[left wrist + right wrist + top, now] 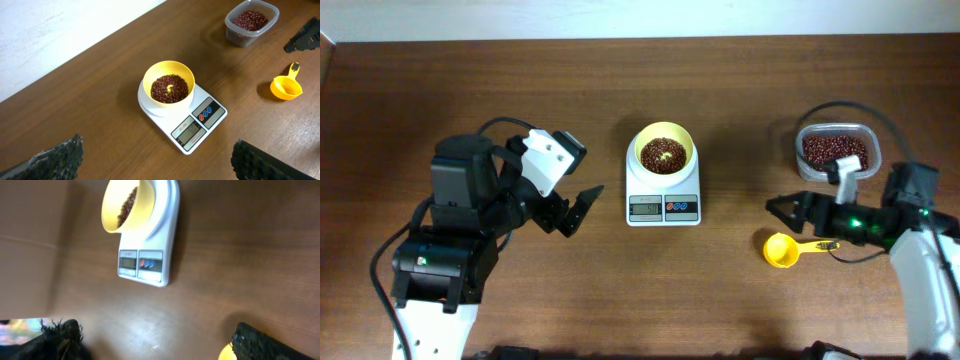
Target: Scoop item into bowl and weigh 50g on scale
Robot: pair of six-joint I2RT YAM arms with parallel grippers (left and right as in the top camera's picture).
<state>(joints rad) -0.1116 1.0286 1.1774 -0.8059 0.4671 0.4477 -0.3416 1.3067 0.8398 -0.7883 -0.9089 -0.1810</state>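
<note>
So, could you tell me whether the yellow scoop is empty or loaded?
Empty: the scoop lies on the table, its cup showing only bare yellow inside.

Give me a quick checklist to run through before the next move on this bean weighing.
1. Bowl seated on scale: ok.
2. Beans in bowl: ok.
3. Display at target weight: cannot tell, digits too small.
4. Scoop in grasp: not ok; it lies on the table near the right gripper, which is open.
5. Left gripper clear of scale: ok, open and empty.
6. Tub holds beans: ok.
</note>
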